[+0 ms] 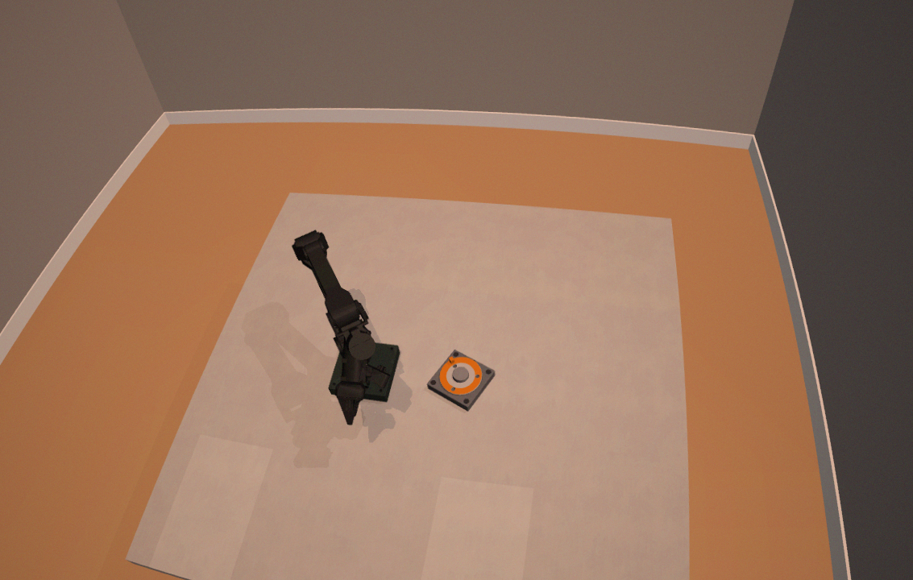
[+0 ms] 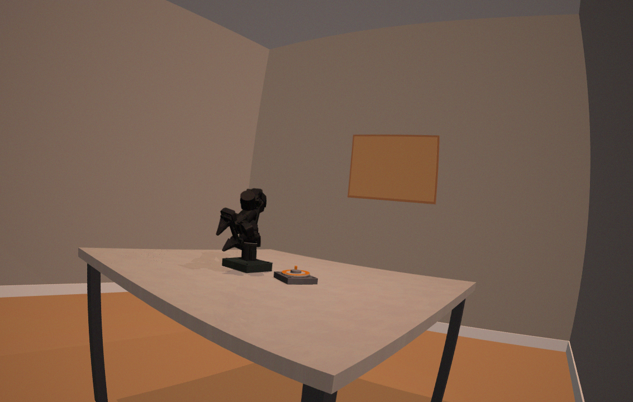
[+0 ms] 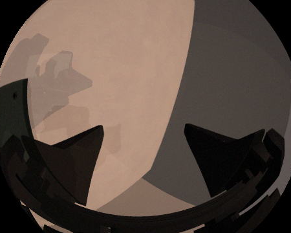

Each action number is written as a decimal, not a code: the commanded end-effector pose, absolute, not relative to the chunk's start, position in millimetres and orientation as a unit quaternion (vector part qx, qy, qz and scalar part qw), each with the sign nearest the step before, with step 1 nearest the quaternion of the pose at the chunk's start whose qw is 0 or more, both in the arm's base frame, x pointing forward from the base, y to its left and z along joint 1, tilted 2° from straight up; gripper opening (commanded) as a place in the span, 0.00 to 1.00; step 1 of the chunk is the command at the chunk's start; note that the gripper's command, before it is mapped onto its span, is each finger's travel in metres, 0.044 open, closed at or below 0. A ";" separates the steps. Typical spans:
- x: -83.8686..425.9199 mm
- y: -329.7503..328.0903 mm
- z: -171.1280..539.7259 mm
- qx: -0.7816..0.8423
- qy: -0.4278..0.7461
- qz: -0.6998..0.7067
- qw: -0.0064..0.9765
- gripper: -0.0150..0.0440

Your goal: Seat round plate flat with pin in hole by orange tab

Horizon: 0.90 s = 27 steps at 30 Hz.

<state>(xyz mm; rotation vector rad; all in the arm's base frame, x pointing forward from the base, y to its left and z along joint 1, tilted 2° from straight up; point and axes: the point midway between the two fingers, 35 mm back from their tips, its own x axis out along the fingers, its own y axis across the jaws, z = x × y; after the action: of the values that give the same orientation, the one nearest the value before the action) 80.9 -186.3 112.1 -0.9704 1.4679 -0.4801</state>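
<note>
1. Tool spread wide, nothing between its fingers; wrist view shows only bare worktop and its edge past them.
2. Tool sits off the front of the arm's own mount, arm folded back above it.
3. Round plate, orange ring, sits on the grey square base, around the pale central post.
4. Orange tab sticks up at the plate's rim; pin and hole too small to make out.
5. Base lies on the worktop near the mount, on its right in top view.
6. Tool and plate apart, no contact.
</note>
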 end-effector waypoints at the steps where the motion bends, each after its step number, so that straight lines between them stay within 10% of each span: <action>1: 82.9 -185.5 112.1 -0.419 0.634 -0.206 0.616 0.89; 15: 200.6 -77.2 105.6 -0.193 0.608 -0.023 0.770 0.26; 27: 228.1 30.2 97.2 -0.051 0.695 0.029 0.717 0.25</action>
<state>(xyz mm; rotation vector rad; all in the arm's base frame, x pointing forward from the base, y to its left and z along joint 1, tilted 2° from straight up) 227.9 14.6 98.0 -0.1591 1.4936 0.0674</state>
